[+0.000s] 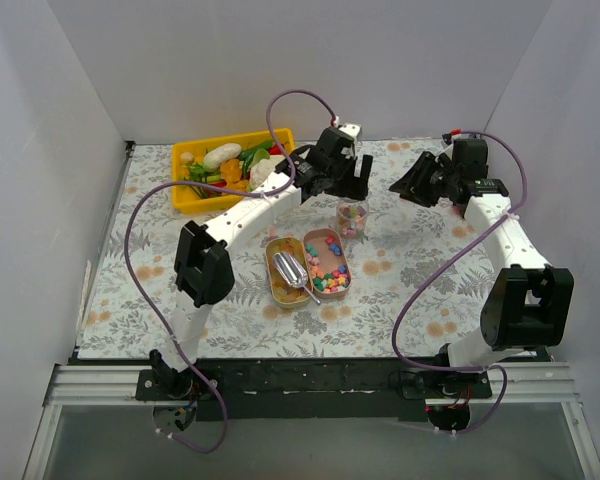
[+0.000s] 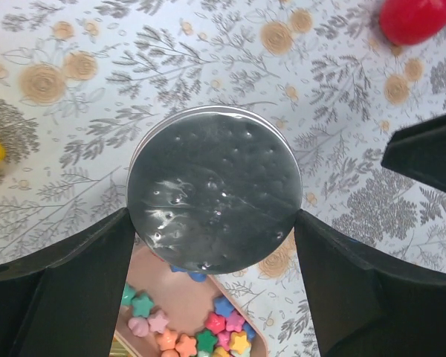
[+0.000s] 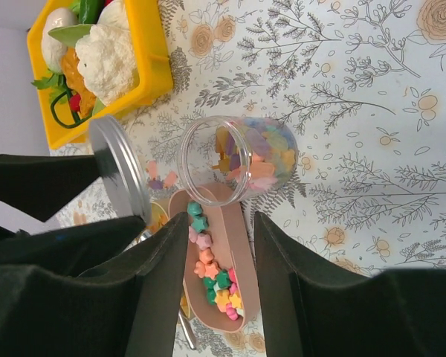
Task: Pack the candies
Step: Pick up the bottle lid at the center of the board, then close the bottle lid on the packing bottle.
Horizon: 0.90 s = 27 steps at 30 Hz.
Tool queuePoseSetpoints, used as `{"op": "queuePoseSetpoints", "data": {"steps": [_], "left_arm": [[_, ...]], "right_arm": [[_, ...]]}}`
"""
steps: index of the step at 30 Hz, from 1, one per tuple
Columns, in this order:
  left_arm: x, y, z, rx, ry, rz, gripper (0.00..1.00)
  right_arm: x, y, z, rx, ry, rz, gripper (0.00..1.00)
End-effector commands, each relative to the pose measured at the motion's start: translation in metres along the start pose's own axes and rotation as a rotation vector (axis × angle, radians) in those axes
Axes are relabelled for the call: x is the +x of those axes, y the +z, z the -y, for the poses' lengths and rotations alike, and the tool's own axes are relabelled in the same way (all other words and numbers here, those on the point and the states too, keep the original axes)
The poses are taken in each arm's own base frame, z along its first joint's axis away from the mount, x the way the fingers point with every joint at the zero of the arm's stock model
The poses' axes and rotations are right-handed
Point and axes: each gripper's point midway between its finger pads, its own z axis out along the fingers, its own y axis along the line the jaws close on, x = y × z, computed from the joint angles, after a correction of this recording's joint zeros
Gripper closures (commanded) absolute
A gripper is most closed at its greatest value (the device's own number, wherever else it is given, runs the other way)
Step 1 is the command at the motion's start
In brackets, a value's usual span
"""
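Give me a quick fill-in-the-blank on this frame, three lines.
1. The left end effector grips the metal ____ of the open jar of candies.
2. The right end effector is ____ and holds nothing.
3. The toy vegetables sit in a ____ tray.

Missing words: lid; open; yellow.
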Motion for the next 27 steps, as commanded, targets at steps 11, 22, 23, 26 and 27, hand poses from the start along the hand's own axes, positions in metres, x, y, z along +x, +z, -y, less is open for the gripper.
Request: {"op": "queuePoseSetpoints", "data": {"steps": [11,22,23,26,27], "left_arm": [[0.024,0.026,0.007,-0.007,0.074,-0.052,0.47],[0.038,0.041,0.005,-0.011,0.083,-0.083,0.44],[0.037,0.041,0.006,-0.010,0.081,-0.080,0.44],[0.035,0.042,0.006,-0.005,0.078,-0.076,0.42],[0.035,0.041,0.007,-0.004,0.077,-0.075,0.40]], "right_arm": [[0.002,-0.008,-0.001,-0.013,0.018,0.002,0.52],[0.006,-0.006,0.000,-0.023,0.031,-0.010,0.52],[0.006,-0.007,0.000,-0.024,0.031,-0.011,0.52],[0.008,-0.006,0.000,-0.027,0.034,-0.015,0.52],[0.008,-0.005,0.001,-0.028,0.034,-0.017,0.52]]}}
